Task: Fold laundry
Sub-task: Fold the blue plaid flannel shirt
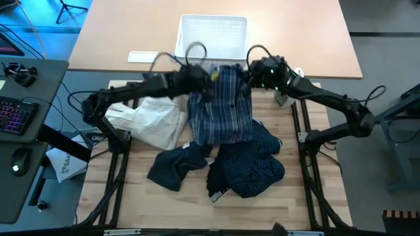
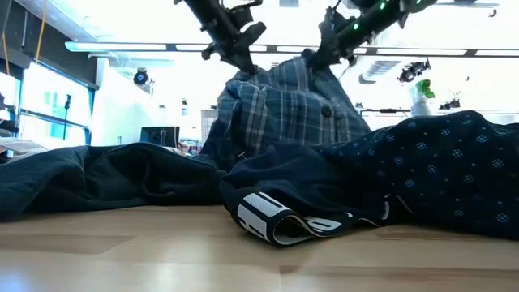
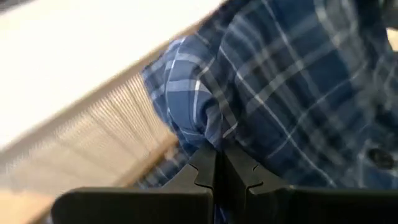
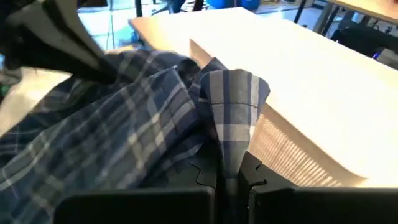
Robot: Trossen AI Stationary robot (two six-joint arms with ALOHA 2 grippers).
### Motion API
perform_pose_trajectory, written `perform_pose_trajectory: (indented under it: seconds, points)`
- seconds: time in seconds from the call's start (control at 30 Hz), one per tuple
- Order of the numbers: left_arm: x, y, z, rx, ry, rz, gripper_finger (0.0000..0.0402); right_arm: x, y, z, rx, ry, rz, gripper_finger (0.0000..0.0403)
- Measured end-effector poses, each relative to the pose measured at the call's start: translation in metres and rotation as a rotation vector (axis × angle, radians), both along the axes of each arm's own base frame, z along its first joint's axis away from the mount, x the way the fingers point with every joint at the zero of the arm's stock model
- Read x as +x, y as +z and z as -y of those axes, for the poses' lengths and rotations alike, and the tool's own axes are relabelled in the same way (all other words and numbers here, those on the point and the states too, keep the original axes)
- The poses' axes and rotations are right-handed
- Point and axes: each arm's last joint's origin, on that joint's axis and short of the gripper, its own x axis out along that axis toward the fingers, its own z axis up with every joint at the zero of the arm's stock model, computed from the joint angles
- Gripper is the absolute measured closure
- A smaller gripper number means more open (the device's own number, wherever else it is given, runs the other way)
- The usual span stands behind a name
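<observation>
plaid shirt (image 1: 222,105): blue-and-white, lifted at table's far middle, hem draped over navy dotted shirt (image 1: 252,160), its collar hidden | left gripper (image 3: 219,171): pinched tight on one top corner | right gripper (image 4: 229,171): clamped on other corner | arms angled inward before white basket (image 1: 213,34) | cream cloth (image 1: 147,118) left, partly covered

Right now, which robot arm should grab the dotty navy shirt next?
Probably the right arm: the navy dotted shirt lies on its side. But both jaws are shut on the plaid shirt, held up, so it must let go first.
</observation>
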Motion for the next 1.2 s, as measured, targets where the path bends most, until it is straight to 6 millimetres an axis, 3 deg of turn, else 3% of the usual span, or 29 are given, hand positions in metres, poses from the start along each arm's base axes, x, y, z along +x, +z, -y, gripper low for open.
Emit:
perform_pose_trajectory:
  seconds: [0.13,0.23,0.33,0.47,0.6,0.8,1.0,1.2]
  points:
    - [-0.017,-0.001,-0.040,-0.016,-0.007,-0.010,0.0401,0.009,-0.021,0.026,0.079,0.025,0.008,0.0403]
    - [-0.029,-0.004,-0.056,-0.063,-0.002,-0.022,0.0401,0.019,-0.042,0.039,0.101,0.046,-0.035,0.0403]
    - [-0.035,-0.013,-0.063,-0.073,0.001,-0.067,0.0401,0.028,-0.063,0.049,0.074,0.071,-0.109,0.0403]
    - [-0.040,-0.042,-0.063,-0.145,-0.003,-0.103,0.0401,0.037,-0.089,0.058,0.074,0.095,-0.195,0.0403]
    - [-0.037,-0.069,-0.063,-0.139,0.007,-0.005,0.0401,0.041,-0.105,0.064,0.051,0.122,-0.257,0.0403]
    - [-0.047,-0.079,-0.080,-0.178,0.097,0.156,0.0396,0.042,-0.112,0.072,0.041,0.096,-0.251,0.0383]
    - [-0.066,-0.081,-0.102,-0.243,0.108,0.183,0.0356,0.032,-0.110,0.080,0.091,0.031,-0.233,0.0284]
    - [-0.079,-0.074,-0.094,-0.347,0.019,0.151,0.0307,0.015,-0.086,0.073,0.174,-0.038,-0.178,0.0224]
